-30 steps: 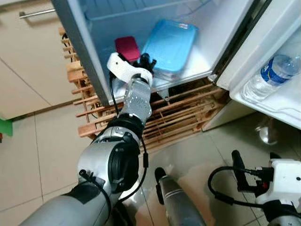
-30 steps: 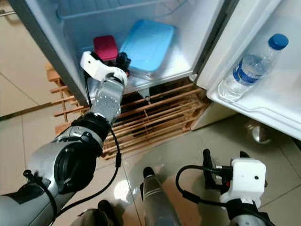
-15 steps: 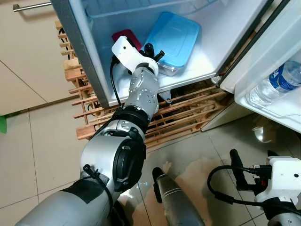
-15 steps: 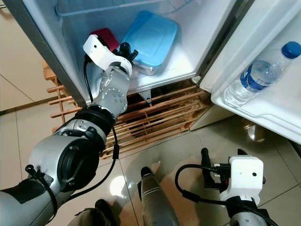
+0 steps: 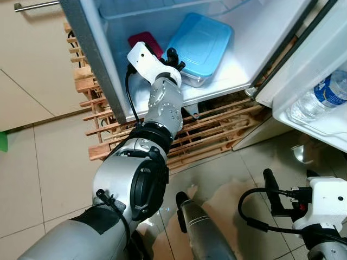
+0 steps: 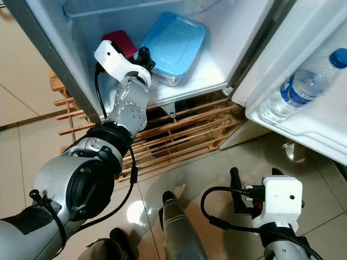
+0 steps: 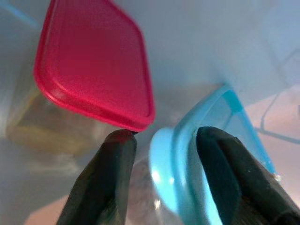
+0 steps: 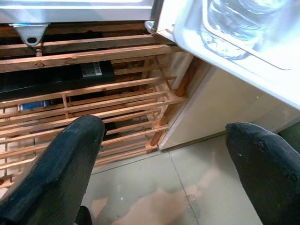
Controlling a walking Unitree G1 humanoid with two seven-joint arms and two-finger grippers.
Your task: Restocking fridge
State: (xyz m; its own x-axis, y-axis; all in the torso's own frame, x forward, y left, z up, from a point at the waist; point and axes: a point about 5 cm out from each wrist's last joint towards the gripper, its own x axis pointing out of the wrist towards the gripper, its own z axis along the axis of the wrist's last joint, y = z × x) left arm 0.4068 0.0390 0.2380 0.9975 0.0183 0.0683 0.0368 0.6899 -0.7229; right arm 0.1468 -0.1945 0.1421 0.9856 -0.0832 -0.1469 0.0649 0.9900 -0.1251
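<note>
Inside the open fridge, a red-lidded container [image 5: 142, 40] stands at the left of the bottom shelf. Beside it on the right lies a larger blue-lidded container [image 5: 203, 44]. My left gripper [image 5: 172, 57] reaches onto that shelf between the two. In the left wrist view it is open [image 7: 166, 140]: one finger [image 7: 115, 159] sits under the red lid's [image 7: 93, 65] corner, the other rests over the blue lid's [image 7: 187, 159] edge. My right gripper [image 5: 290, 183] hangs low over the floor, open and holding nothing [image 8: 166, 131].
A water bottle [image 5: 321, 93] stands in the shelf [image 5: 312, 129] of the open fridge door at the right. A wooden slatted rack [image 5: 217, 127] sits under the fridge. A beige cabinet with a metal handle [image 5: 35, 6] stands at the left. Tiled floor [image 5: 54, 179] lies below.
A second ago my left gripper was already between the two containers; it has since risen slightly. In the last half second it hardly moved. The camera shifted slightly.
</note>
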